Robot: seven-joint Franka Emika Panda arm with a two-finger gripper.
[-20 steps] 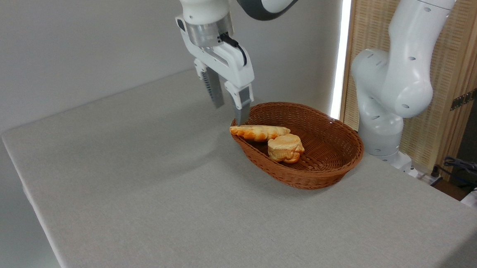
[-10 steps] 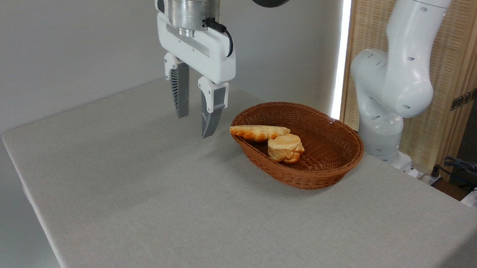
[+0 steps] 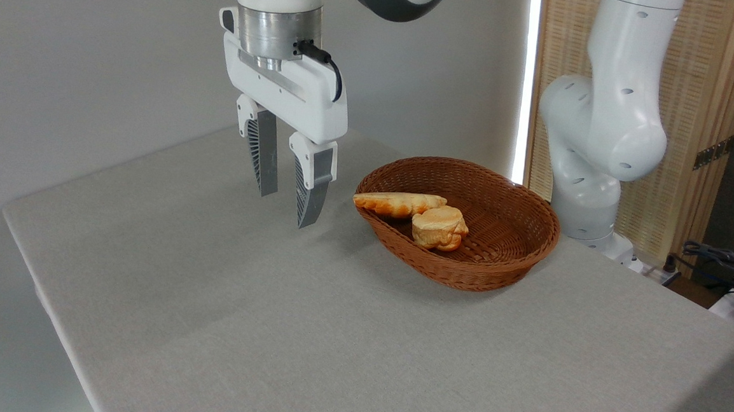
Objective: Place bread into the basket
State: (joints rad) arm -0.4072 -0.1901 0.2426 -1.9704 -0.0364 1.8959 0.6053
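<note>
My pincer (image 3: 287, 207) hangs empty, fingers apart, above the surface (image 3: 270, 327). The bread (image 3: 399, 203) lies in the basket (image 3: 503, 265) at nine o'clock (tip overhanging the rim), against the bun (image 3: 440, 227).

White arm, grey joint, blk cable, ribbed fingers (image 3: 261, 158)

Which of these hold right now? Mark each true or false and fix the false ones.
1. The bread lies on the table beside the basket. False: it rests in the basket, one tip over the rim.
2. The end effector is open and empty. True.
3. A round bun sits in the basket. True.
4. The end effector hangs directly over the basket. False: it hangs over the table, left of the basket.
</note>
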